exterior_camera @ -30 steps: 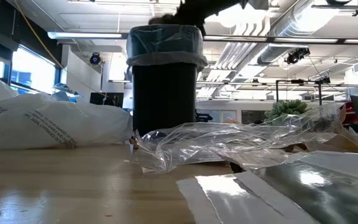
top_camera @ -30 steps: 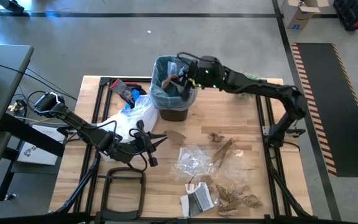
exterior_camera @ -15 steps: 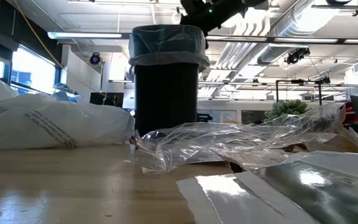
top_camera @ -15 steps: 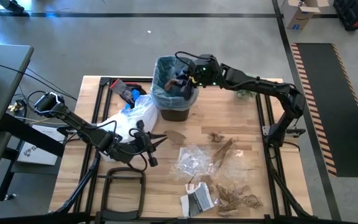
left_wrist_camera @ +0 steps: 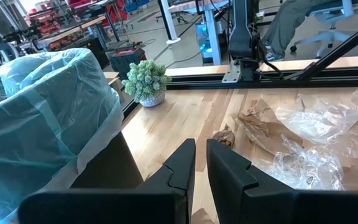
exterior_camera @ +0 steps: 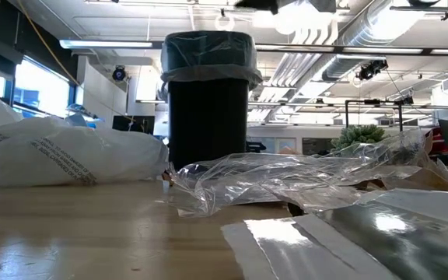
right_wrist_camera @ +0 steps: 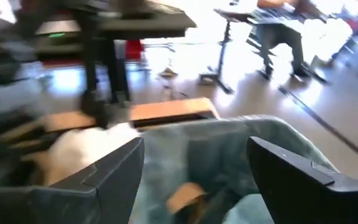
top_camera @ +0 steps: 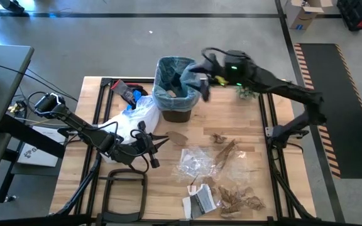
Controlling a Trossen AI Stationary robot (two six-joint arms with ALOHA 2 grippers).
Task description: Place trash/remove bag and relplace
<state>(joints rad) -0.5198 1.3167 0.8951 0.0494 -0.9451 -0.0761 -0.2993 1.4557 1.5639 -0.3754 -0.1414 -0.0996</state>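
Note:
The black bin (top_camera: 176, 108) stands at the table's far middle, lined with the light-blue bag (top_camera: 168, 74), whose edge folds over the rim (exterior_camera: 208, 56). A brown paper scrap (right_wrist_camera: 182, 196) lies inside. My right gripper (top_camera: 198, 81) hovers open above the bin's right rim, its fingers (right_wrist_camera: 297, 168) wide apart and empty. More trash lies on the near right of the table: brown scraps (top_camera: 224, 143), a clear wrapper (top_camera: 200, 162), a black-and-white packet (top_camera: 200, 202). My left gripper (top_camera: 151, 143) waits shut and empty, left of the trash, nearer than the bin (left_wrist_camera: 42, 106).
A whiter plastic bag (top_camera: 134, 116) lies left of the bin, with a dark red-and-black object (top_camera: 127, 91) behind it. A small green plant (left_wrist_camera: 145, 81) stands at the far right edge. Black frame rails (top_camera: 266, 125) run along the table's sides.
My right gripper has opened over the bin, then risen and drawn back toward the table's right edge, rolling a little. A brown scrap that showed at its fingers now lies inside the bag.

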